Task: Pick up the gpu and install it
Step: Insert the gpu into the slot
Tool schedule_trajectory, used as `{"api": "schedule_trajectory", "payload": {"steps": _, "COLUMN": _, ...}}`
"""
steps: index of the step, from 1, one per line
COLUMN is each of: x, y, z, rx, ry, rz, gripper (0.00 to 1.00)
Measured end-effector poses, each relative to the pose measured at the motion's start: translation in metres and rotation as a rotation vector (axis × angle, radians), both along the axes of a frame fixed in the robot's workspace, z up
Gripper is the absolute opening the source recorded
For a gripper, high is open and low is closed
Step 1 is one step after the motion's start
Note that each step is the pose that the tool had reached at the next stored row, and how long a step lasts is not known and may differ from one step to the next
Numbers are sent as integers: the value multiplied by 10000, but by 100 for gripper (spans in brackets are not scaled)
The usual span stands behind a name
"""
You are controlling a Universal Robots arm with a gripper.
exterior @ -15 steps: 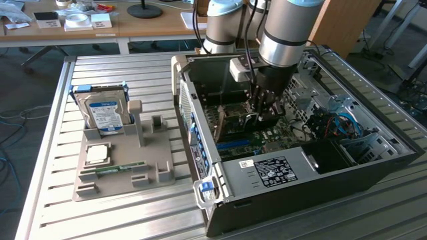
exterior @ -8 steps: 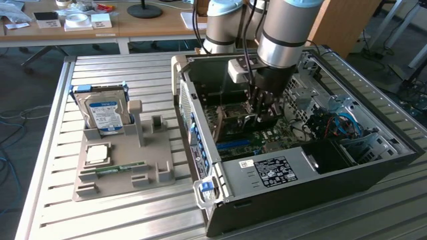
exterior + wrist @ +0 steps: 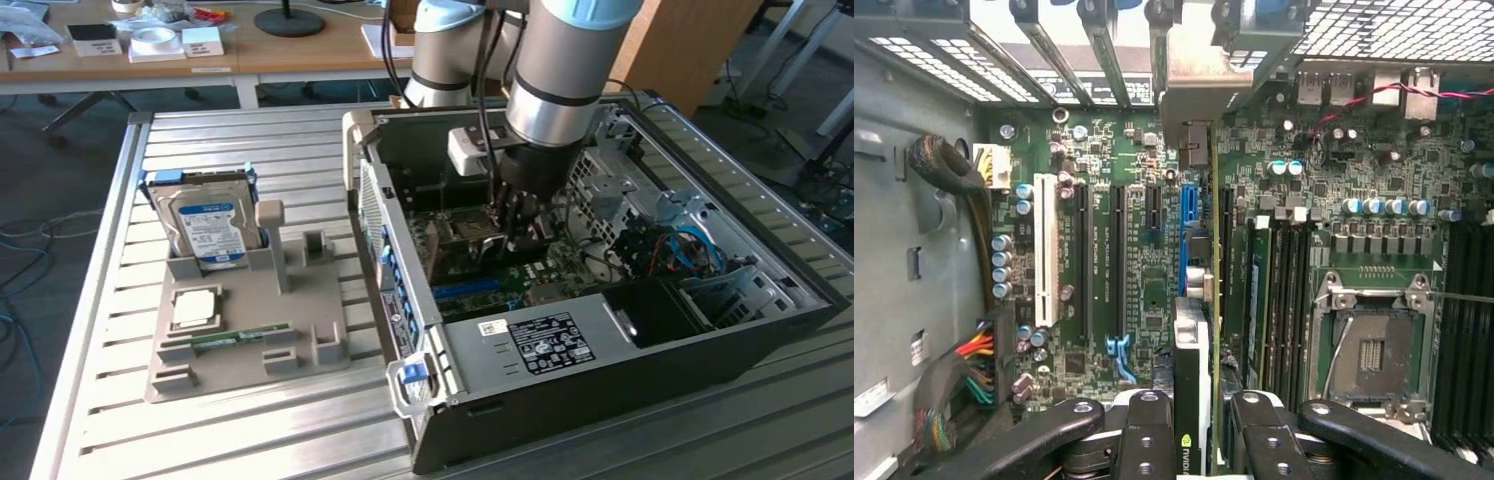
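Observation:
The gpu (image 3: 1192, 345) is seen edge-on in the wrist view, a thin dark card with a small green logo near my fingers (image 3: 1149, 430). Its silvery bracket (image 3: 1199, 85) reaches the rear slot openings of the case. My gripper (image 3: 1194, 425) is shut on the card, one finger on each face. The card stands upright over the green motherboard (image 3: 1144, 290), in line with the blue expansion slot (image 3: 1188, 212); whether it touches the slot I cannot tell. In the exterior view my gripper (image 3: 521, 228) is deep inside the open computer case (image 3: 747, 330).
Beside the card lie a white slot (image 3: 1044, 260), black slots, memory slots and the open CPU socket (image 3: 1374, 350). Coloured cables (image 3: 979, 365) run along the case wall. Outside the case a grey fixture (image 3: 314, 330) holds a hard drive (image 3: 207, 225), a chip (image 3: 198, 308) and a memory stick (image 3: 240, 335).

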State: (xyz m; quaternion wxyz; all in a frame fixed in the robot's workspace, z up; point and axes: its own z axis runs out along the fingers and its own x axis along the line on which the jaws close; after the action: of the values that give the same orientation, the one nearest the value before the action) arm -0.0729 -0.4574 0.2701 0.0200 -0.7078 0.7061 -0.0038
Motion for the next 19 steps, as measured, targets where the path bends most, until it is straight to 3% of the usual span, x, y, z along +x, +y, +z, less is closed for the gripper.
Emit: {"api": "schedule_trajectory", "payload": {"steps": 19, "x": -79, "y": 1, "z": -68, "rx": 1, "ry": -1, "rz": 0, "gripper": 27}}
